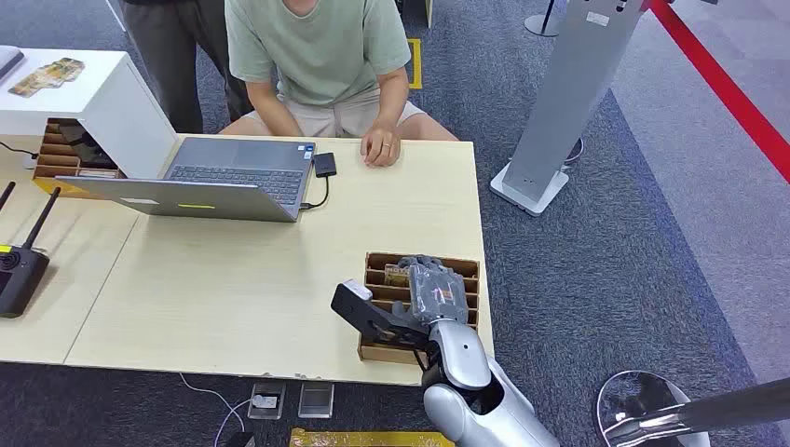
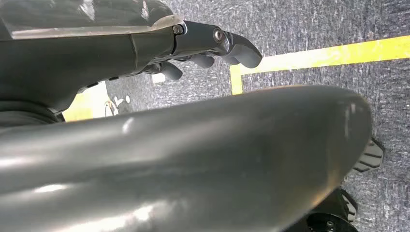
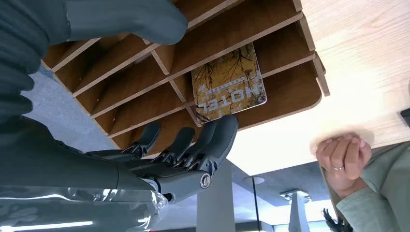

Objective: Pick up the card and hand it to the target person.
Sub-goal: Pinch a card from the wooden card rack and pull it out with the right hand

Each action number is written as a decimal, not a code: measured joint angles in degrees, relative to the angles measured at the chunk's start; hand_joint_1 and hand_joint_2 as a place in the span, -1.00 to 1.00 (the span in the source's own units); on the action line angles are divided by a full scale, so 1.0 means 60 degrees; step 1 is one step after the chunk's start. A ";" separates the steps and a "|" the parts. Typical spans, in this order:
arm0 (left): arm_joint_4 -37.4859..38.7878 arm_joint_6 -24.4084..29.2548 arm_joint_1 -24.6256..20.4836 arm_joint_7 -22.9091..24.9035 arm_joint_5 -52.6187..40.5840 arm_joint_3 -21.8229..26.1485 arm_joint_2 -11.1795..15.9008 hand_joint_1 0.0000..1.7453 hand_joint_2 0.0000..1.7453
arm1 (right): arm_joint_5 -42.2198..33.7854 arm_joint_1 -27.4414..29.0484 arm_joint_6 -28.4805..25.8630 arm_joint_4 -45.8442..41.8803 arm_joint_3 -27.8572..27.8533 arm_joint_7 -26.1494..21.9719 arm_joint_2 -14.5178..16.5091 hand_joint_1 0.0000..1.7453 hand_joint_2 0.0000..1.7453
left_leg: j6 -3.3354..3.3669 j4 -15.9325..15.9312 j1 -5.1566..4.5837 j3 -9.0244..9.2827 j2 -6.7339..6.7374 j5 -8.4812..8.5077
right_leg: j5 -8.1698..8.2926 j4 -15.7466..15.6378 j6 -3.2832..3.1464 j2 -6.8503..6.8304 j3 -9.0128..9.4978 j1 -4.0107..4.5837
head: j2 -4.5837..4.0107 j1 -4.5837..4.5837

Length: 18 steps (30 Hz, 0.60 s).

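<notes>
A yellow-brown card (image 1: 399,275) printed "HOTEL" (image 3: 229,79) stands in a slot of the wooden card holder (image 1: 468,268) at the table's front right. My right hand (image 1: 436,291) hovers over the holder. In the right wrist view its thumb and fingers (image 3: 212,133) are spread on either side of the card, one fingertip close to the card's edge, nothing gripped. The person in a green shirt (image 1: 317,56) sits across the table, a fist (image 1: 380,149) resting on it. My left hand (image 2: 212,46) hangs by my body over the carpet, fingers loosely bent and holding nothing.
An open laptop (image 1: 214,182) with a black adapter (image 1: 324,165) lies mid-table. A white box (image 1: 93,93) and a second wooden holder (image 1: 65,158) sit far left, a black antenna device (image 1: 19,270) near left. A grey stand (image 1: 559,112) rises right of the table. Another person (image 1: 168,47) stands behind.
</notes>
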 joint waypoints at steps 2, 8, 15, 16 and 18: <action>0.0000 -0.0001 -0.0001 0.0000 0.0000 0.0000 0.0000 -1.00 -1.00 | -0.0019 0.0000 0.0005 0.0010 -0.0003 0.0000 0.0001 -0.26 1.00 | 0.0000 0.0000 0.0000 0.0000 0.0000 0.0000 | 0.0000 0.0000 0.0000 0.0000 0.0000 0.0000 | 0.0002 0.0000; 0.0000 -0.0013 -0.0001 -0.0002 0.0000 0.0000 -0.0003 -1.00 -1.00 | -0.0046 -0.0007 0.0010 0.0060 -0.0030 0.0000 0.0036 -0.25 1.00 | 0.0000 0.0000 0.0000 0.0001 0.0000 0.0000 | 0.0000 0.0000 0.0000 0.0000 0.0000 0.0000 | 0.0000 0.0002; 0.0000 -0.0013 0.0000 0.0000 0.0000 0.0000 -0.0007 -1.00 -1.00 | -0.0120 -0.0011 0.0013 0.0086 -0.0035 0.0000 0.0048 -0.28 1.00 | 0.0000 0.0000 0.0000 0.0001 0.0000 0.0000 | 0.0000 0.0000 0.0000 0.0000 0.0001 0.0000 | 0.0000 0.0000; 0.0000 -0.0013 -0.0001 0.0000 0.0000 0.0000 -0.0007 -1.00 -1.00 | -0.0146 -0.0014 0.0012 0.0090 -0.0035 0.0000 0.0051 -0.29 1.00 | 0.0000 0.0000 0.0000 0.0001 0.0000 0.0000 | 0.0000 0.0000 0.0000 0.0000 0.0001 0.0000 | 0.0001 0.0001; 0.0000 -0.0010 -0.0001 0.0000 0.0000 0.0000 -0.0007 -1.00 -1.00 | -0.0210 -0.0023 0.0006 0.0103 -0.0035 0.0000 0.0057 -0.33 1.00 | 0.0000 0.0000 0.0000 0.0001 0.0000 0.0000 | 0.0000 0.0000 0.0000 0.0000 0.0001 0.0000 | 0.0002 0.0002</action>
